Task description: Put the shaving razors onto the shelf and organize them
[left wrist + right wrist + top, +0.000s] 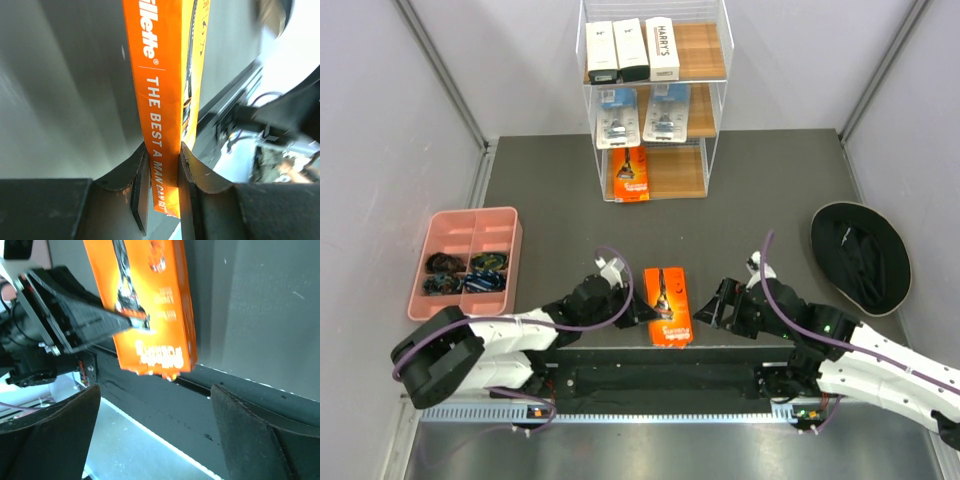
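Near the table's front edge, I had my left gripper (645,313) clamped on the orange Gillette card (668,300), while my right gripper (155,395) stood wide open just beside it. Six other razor packs (631,48) sat on the shelf (704,50).

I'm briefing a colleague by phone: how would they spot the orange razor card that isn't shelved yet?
Look at the middle of the table's near edge. There the left hand pinches an orange card by its edge. The only other orange card stands far off on the shelf's bottom tier.
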`<action>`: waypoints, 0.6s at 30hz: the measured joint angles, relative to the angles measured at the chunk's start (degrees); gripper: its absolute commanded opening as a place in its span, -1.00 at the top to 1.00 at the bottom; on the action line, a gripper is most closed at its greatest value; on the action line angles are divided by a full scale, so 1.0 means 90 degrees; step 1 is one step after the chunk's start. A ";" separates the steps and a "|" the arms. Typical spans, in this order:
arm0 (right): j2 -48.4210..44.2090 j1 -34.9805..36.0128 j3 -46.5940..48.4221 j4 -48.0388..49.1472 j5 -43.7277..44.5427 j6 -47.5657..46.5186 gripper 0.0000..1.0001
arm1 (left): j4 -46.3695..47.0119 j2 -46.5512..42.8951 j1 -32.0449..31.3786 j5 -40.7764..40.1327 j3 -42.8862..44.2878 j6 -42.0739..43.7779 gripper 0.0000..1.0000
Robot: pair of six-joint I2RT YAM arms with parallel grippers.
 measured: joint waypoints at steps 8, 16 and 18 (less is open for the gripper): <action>0.0148 0.0000 -0.0712 0.1251 -0.0221 0.0289 -0.84 | 0.0585 -0.0051 0.1292 0.0923 0.0029 -0.0134 0.84; 0.1503 0.0002 -0.0928 0.3245 -0.0447 0.0379 -0.84 | 0.1987 -0.0413 0.2317 0.1435 -0.0877 -0.1086 0.86; 0.1831 0.0002 -0.0928 0.3871 -0.0476 0.0403 -0.84 | 0.2096 -0.0454 0.2375 0.1464 -0.1039 -0.1273 0.88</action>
